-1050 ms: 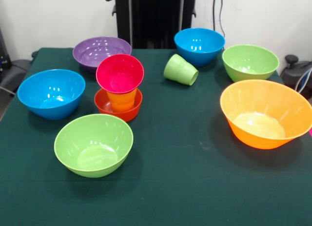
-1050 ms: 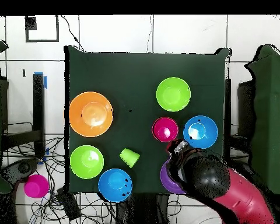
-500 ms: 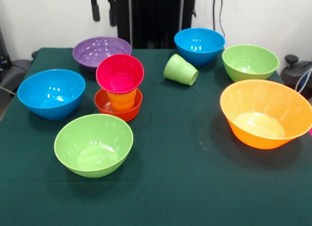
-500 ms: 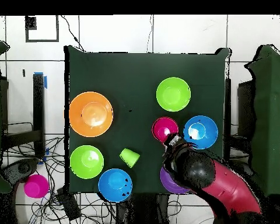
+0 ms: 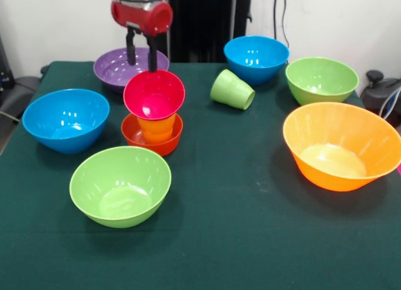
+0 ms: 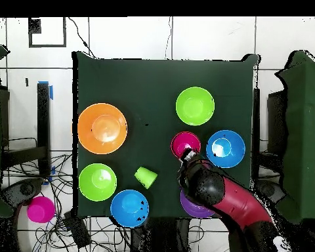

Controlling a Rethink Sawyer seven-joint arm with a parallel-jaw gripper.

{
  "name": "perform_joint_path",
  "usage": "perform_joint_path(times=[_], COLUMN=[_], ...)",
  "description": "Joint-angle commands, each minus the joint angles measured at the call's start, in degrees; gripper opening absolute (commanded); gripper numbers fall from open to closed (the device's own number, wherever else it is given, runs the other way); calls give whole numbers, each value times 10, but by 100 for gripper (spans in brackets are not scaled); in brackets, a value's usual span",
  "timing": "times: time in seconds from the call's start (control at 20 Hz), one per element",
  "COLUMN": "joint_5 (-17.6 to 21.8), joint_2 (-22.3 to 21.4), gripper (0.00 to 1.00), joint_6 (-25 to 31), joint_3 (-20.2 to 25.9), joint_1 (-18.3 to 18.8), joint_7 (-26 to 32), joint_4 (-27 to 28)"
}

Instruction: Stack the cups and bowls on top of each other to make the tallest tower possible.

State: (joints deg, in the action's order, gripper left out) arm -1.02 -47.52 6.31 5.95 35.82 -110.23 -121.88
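The tower stands at the table's left middle: a small red-orange bowl [image 5: 152,138], an orange cup [image 5: 156,127] in it, and a magenta bowl [image 5: 154,93] [image 6: 185,143] tilted on top. My gripper [image 5: 141,55] [image 6: 186,157] hangs open and empty just behind the magenta bowl's far rim, in front of the purple bowl [image 5: 119,67]. The light green cup [image 5: 232,89] [image 6: 146,176] lies on its side. Blue bowls [image 5: 66,119] [image 5: 256,57], green bowls [image 5: 120,185] [image 5: 321,79] and the large orange bowl [image 5: 341,146] stand apart.
The bowls ring the green tablecloth [image 5: 238,227]. In the overhead view the arm [image 6: 239,207] covers most of the purple bowl [image 6: 194,209]. A magenta bowl-like thing [image 6: 40,209] sits on the floor off the table's corner among cables.
The gripper has come down from the picture's top edge and moved toward the tower, now hanging close behind the magenta bowl. No bowl or cup has moved.
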Motion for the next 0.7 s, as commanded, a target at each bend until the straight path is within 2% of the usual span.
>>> perform_joint_path(times=[0.05,0.25,0.45,0.7], joint_5=[13,-1,-12,-19], joint_2=[30,1,-26,-39], gripper=[100,100,100,100], joint_6=[-1,47,114,160], joint_3=[-29,-86,-163,-208], joint_1=[-53,-99,-163,-208], joint_7=[-83,-90,-103,-118], joint_4=[-18,-12,8,23])
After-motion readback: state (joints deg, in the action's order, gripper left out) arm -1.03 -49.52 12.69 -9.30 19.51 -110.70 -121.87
